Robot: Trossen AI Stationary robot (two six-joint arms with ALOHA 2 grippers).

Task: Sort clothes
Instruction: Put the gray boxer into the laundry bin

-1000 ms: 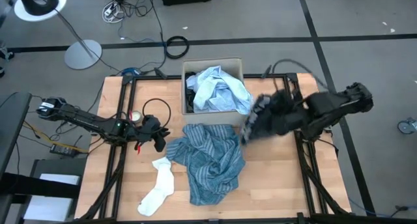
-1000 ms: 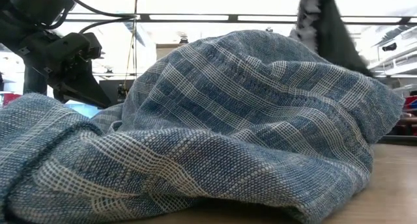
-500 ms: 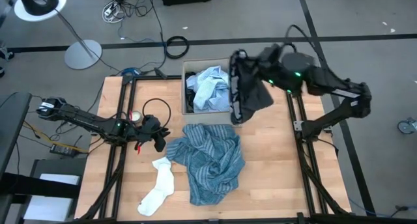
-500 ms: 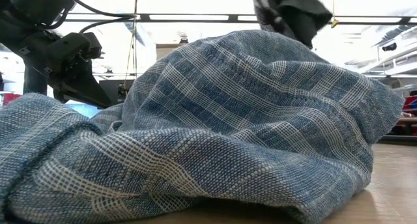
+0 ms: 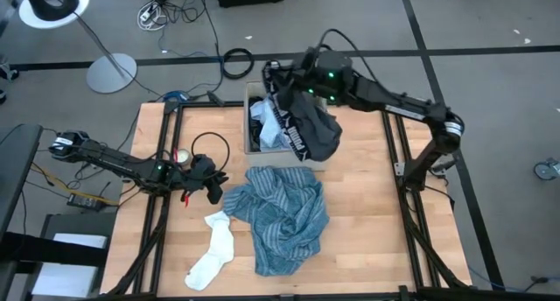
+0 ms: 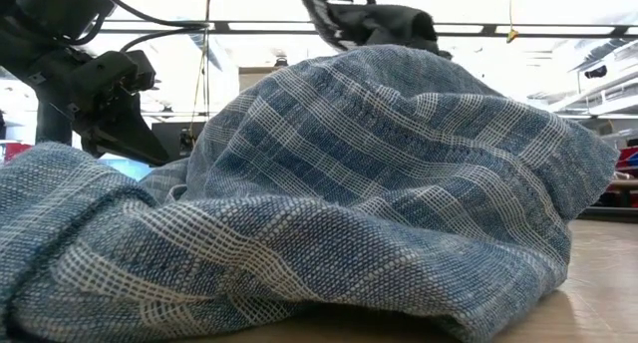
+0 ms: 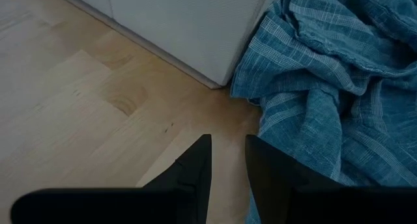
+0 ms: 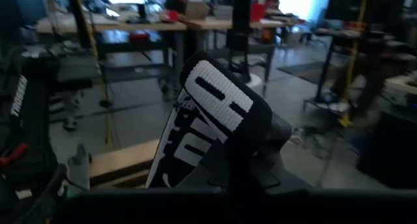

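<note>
My right pincer point(image 5: 278, 76) hangs over the grey fabric bin point(image 5: 254, 95) at the table's far edge, clamped on the black piece point(image 5: 311, 126), which droops over the bin with its white-lettered waistband point(image 8: 208, 116) showing; the pale blue shirt point(image 5: 269, 126) lies inside the bin; the blue striped shirt point(image 5: 284, 213) is heaped mid-table, the white sock point(image 5: 213, 248) beside it; my left pincer point(image 7: 227, 162) rests low by that shirt, fingers slightly parted, holding nothing.
</note>
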